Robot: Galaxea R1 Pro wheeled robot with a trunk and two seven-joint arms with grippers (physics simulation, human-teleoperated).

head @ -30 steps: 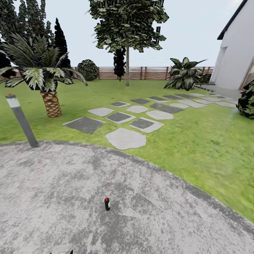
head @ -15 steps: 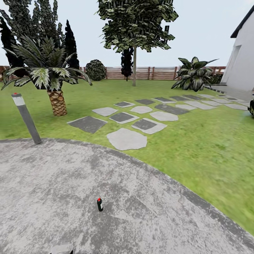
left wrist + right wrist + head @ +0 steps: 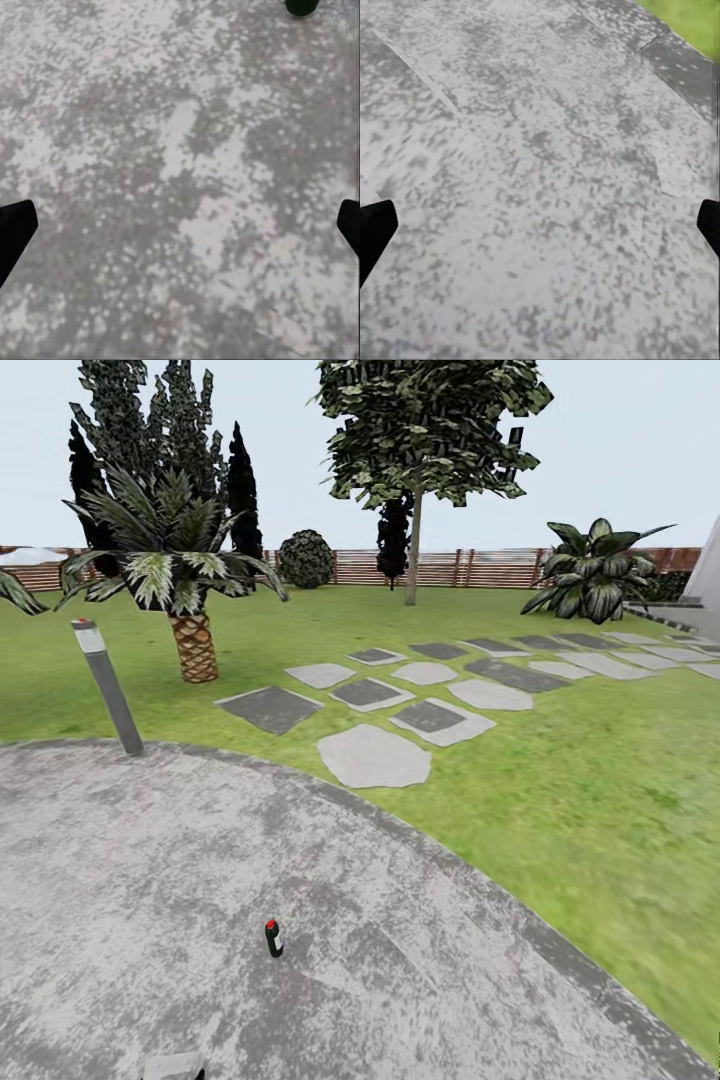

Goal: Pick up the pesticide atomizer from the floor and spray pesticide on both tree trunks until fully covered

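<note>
Standing on the mottled grey concrete pad point(image 3: 150, 880), facing out over the green lawn point(image 3: 560, 760).

The small dark pesticide atomizer with the red cap point(image 3: 273, 938) stands upright on the pad, a little left of centre in my head view and near my base. Nothing touches it. In the left wrist view its dark green bottom point(image 3: 301, 7) just clips the frame edge, so the left arm looks the closer one for the pickup.

Left tool point(image 3: 180, 225): I see one dark fingertip point(image 3: 15, 229) at each side edge of the wrist view, set wide, bare concrete between them, holding nothing. Right tool point(image 3: 540, 225): same picture, tips far apart, empty, looking down at the pad where its darker curb meets the grass.

One tall tree with a thin pale trunk point(image 3: 412, 555) stands far across the lawn by the brown slatted fence point(image 3: 470, 567). I cannot pick out a second task tree with confidence. The striped-leaf palm with the scaly brown trunk point(image 3: 193, 645) sits left, well apart from the atomizer, behind a leaning grey bollard light point(image 3: 108, 685). Grey and dark stepping stones point(image 3: 375, 755) lead away across the grass.

My reading: pickup not yet begun. Upright and narrow, the atomizer could tip if a finger nudges it; I'd centre it between the tips first.
</note>
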